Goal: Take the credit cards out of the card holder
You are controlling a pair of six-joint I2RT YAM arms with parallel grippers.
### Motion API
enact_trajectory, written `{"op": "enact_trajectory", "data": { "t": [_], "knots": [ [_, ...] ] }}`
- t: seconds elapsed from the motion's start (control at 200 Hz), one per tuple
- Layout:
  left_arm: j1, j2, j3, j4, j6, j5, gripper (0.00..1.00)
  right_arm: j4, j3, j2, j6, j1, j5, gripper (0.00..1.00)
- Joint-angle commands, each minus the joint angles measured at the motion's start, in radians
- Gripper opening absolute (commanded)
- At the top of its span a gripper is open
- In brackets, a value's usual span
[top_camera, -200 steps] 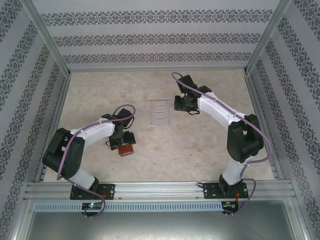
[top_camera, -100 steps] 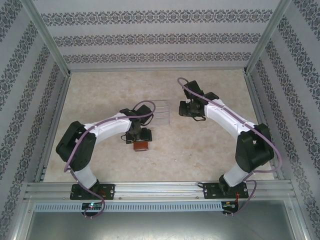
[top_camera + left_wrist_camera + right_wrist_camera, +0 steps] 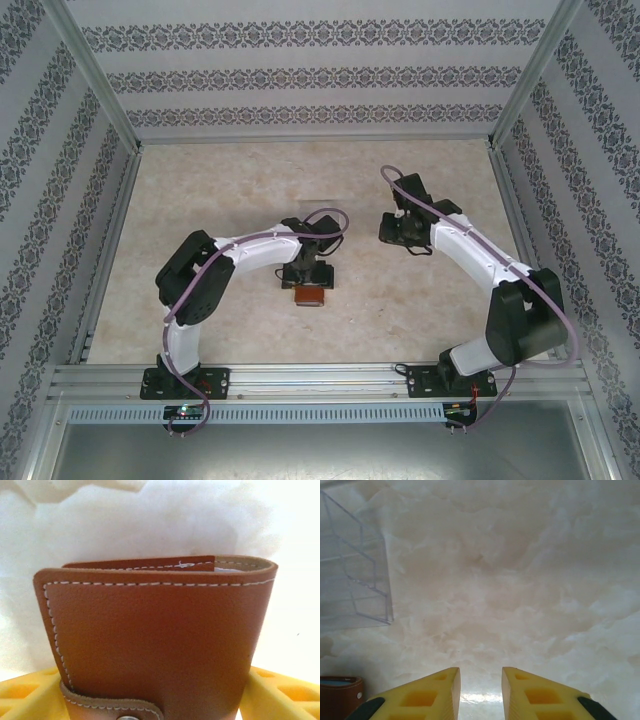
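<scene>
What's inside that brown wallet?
The wallet is folded shut, strap snapped. Only a pale sliver shows between its leaves at the top; any cards inside are hidden by the leather.

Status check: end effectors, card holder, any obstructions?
Left end effector shut on folded card holder. Right end effector slightly open, empty, over table. Clear tray off to its side, not blocking.

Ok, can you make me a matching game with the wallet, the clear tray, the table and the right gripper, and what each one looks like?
1 card holder
2 plastic tray
3 table
4 right gripper

A pale and marbled
B yellow fingers, slightly apart
C reddish-brown leather
D see-through

Pairs: 1-C, 2-D, 3-A, 4-B
</scene>
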Motion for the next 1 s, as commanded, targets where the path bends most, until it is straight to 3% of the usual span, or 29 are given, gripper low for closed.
{"op": "enact_trajectory", "data": {
  "t": [0.0, 0.34, 0.724, 0.994],
  "knots": [
    [-0.015, 0.013, 0.042, -0.073, -0.013, -0.001, 0.81, 0.019, -0.033, -0.033, -0.017, -0.015, -0.025, 0.29],
    [-0.016, -0.041, 0.073, -0.141, 0.0, -0.039, 0.85, 0.029, -0.07, -0.065, -0.002, -0.014, -0.071, 0.29],
    [-0.016, -0.07, 0.078, -0.162, 0.015, -0.027, 0.56, 0.034, -0.074, -0.075, 0.021, 0.019, -0.108, 0.29],
    [-0.016, -0.024, 0.095, -0.166, 0.032, -0.028, 0.45, 0.042, -0.086, -0.089, 0.039, 0.035, -0.108, 0.29]
  ]
}}
